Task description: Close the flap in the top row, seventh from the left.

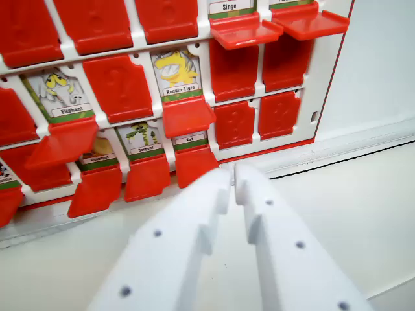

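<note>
The white end effector (233, 176) reaches in from the bottom edge, tilted up toward the board, its two flat plastic fingers (194, 227) dotted with small screw holes. They sit nearly together, only a thin slit between the tips, clenched on nothing. The tips hover just in front of the board's lower edge, above the pale desk (350, 214). Ahead stands the red-and-white game board (327, 78), glossy red flaps in rows. Some hang open, showing cards: Eléphant (65, 97), Requin-Tigre (178, 74), Serpent (144, 137). Up top at the wrist view's right, two flaps jut outward; the right-hand open flap (310, 23) sits nearest the board's edge.
</note>
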Motion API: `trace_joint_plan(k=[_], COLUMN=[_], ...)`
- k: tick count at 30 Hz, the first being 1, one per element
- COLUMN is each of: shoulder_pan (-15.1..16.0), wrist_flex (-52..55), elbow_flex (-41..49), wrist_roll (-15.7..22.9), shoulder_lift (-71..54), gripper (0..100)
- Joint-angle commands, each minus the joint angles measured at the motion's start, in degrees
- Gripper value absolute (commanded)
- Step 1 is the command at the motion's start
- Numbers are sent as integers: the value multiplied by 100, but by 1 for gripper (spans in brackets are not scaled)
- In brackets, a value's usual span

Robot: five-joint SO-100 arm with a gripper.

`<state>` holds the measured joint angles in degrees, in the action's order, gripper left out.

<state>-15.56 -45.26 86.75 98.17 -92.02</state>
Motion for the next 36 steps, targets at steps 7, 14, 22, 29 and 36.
trace_joint_plan(k=[7,14,22,29,36], shoulder_pan=[-158,-167,-88,-53,-44], wrist_flex=[193,193,229,290,299], elbow_flex=[-1793,-2408,-2769,-3059,-3357], wrist_roll=[-35,-35,-44,-44,-26], shoulder_lift=[1011,1696,2171,2487,2733], gripper=[0,0,0,0,0])
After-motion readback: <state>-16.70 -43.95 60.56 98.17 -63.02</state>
